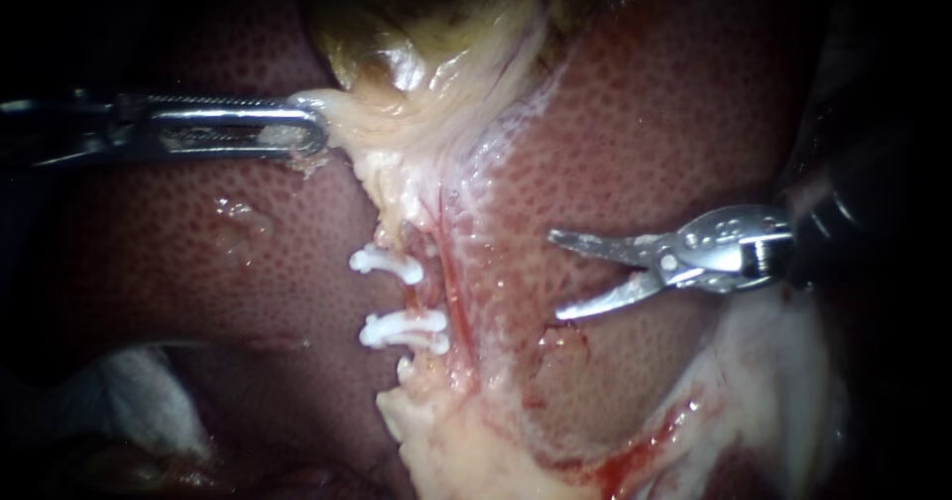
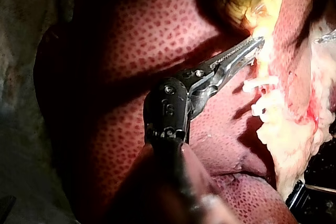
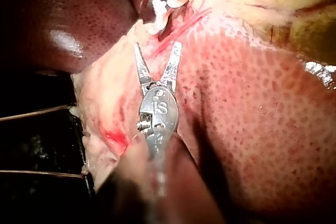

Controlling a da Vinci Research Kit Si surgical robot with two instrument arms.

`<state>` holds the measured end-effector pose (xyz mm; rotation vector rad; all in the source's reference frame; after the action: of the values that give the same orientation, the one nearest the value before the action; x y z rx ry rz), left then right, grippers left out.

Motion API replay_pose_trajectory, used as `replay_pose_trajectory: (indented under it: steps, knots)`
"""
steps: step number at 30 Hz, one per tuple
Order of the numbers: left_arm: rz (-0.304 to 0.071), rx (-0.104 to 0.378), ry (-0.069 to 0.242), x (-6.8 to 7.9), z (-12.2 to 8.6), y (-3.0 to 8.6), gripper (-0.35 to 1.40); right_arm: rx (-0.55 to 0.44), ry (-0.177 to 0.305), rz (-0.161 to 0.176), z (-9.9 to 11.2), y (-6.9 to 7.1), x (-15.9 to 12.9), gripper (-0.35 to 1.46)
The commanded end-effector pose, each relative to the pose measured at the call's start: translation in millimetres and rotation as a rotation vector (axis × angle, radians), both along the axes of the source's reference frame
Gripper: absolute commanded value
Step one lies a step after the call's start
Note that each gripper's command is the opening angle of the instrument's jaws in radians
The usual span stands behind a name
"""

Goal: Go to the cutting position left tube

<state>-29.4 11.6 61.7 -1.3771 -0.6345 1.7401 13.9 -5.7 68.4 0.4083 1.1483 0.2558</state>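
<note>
Nearest the lens, the right instrument (image 1: 555, 274) comes in from 3 o'clock, its blades spread apart and gripping nothing, over the liver (image 1: 645, 133). At their 9 o'clock, apart from them, lies the left tube (image 1: 426, 297), which carries three white clips (image 1: 387, 262). At 10 o'clock, the left instrument (image 1: 317, 128) has its jaws clamped on the pale neck of the gallbladder (image 1: 397, 59).

Dark surface (image 3: 37, 145) — w/ liver (image 3: 252, 129) atop.
</note>
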Motion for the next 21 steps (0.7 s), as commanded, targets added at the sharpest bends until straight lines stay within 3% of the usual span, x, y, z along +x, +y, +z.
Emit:
replay_pose_trajectory:
  steps: [1, 11, 21]
  knots:
    - [0.0, 0.0, 0.0, 0.0, 0.0, 0.0, -0.35, 0.007, -0.005, -0.007, 0.5, -0.4, 0.5, 1.43]
    - [-0.002, 0.0, 0.001, -0.2, -0.3, -0.1, -0.35, 0.059, -0.024, -0.036, 5.4, -3.5, 6.1, 1.43]
    - [-0.002, -0.006, 0.003, -0.3, -0.6, -0.4, -0.35, 0.106, -0.046, -0.036, 9.2, -4.3, 8.8, 1.43]
